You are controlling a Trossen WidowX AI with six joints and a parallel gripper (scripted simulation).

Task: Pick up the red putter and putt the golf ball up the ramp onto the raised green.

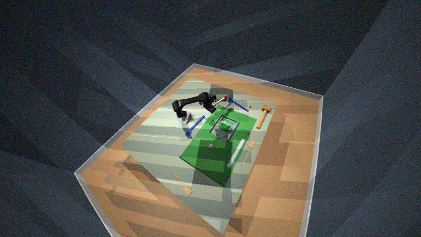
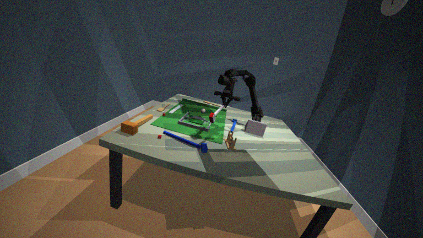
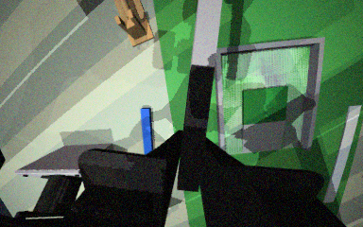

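Gripper clamped on the red putter shaft, putter lifted over the green mat, red head at the gripper's 7 o'clock, golf ball on the mat at its 9 o'clock, beyond the grey-framed raised green.

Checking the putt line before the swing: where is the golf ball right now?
In the exterior view the golf ball lies on the green mat, beyond the grey-framed raised green and left of the red putter in the end effector.
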